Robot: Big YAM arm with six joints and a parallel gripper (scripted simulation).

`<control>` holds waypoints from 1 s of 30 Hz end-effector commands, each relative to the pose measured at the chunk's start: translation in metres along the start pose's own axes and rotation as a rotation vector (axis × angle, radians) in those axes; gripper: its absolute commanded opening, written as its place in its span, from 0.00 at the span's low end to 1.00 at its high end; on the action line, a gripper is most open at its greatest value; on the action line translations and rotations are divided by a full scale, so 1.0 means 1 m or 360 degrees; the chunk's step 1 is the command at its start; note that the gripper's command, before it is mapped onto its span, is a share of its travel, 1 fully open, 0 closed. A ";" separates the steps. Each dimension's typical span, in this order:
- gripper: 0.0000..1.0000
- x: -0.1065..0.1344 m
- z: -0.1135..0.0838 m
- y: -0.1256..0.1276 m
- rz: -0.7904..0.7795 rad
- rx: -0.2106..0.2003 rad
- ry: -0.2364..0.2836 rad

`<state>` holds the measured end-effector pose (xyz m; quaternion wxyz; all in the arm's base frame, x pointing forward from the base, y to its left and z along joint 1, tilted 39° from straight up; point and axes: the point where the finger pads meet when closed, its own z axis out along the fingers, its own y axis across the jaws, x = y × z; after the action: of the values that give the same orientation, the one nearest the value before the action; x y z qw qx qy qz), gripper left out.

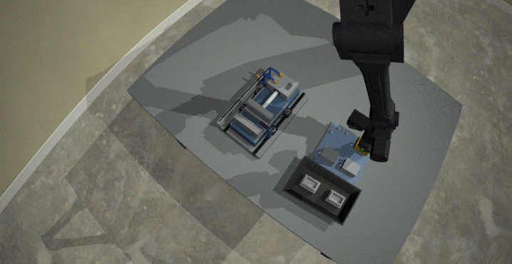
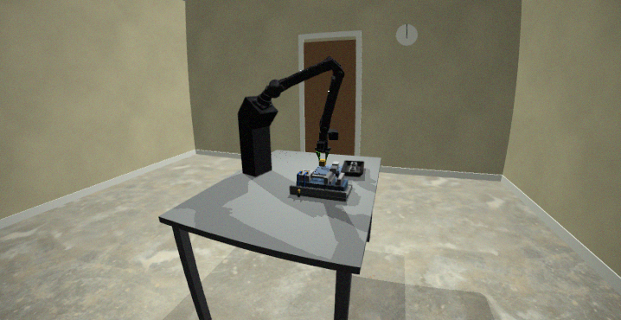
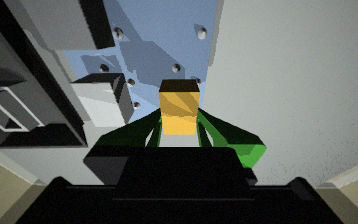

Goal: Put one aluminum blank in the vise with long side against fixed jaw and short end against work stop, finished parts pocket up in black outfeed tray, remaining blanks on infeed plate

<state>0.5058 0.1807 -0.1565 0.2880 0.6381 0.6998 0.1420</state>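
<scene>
My gripper (image 1: pixel 364 149) (image 2: pixel 323 156) (image 3: pixel 179 112) is shut on a yellow brass blank (image 1: pixel 359 147) (image 2: pixel 322 162) (image 3: pixel 180 104). The blank is at the edge of the blue infeed plate (image 1: pixel 333 138) (image 3: pixel 180 15) and looks raised above it. Two gray blanks, one nearer the vise (image 1: pixel 329 154) and one nearer my gripper (image 1: pixel 351 167) (image 3: pixel 179 112), rest on the plate; contact with pins is unclear. Two finished parts (image 1: pixel 309 183) (image 1: pixel 335 198) lie pocket up in the black outfeed tray (image 1: pixel 332 177) (image 2: pixel 360 173). Whether a blank is between the vise's jaws is too small to tell.
The vise (image 1: pixel 282 101) (image 2: pixel 320 191) stands left of the infeed plate in the top view, with blue hoses (image 1: pixel 274 71) at its far end and a fixed jaw (image 1: pixel 247 125) at the near end. The tray wall adjoins the plate's near side.
</scene>
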 end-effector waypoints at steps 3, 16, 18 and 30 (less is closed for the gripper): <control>0.00 0.005 -0.015 0.023 0.0010 -0.0070 0.0030; 0.00 0.006 -0.016 0.022 0.0006 -0.0071 0.0033; 0.00 0.006 -0.016 0.022 0.0005 -0.0071 0.0033; 0.00 0.007 -0.016 0.022 0.0005 -0.0071 0.0033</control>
<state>0.5058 0.1806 -0.1565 0.2880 0.6381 0.6998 0.1420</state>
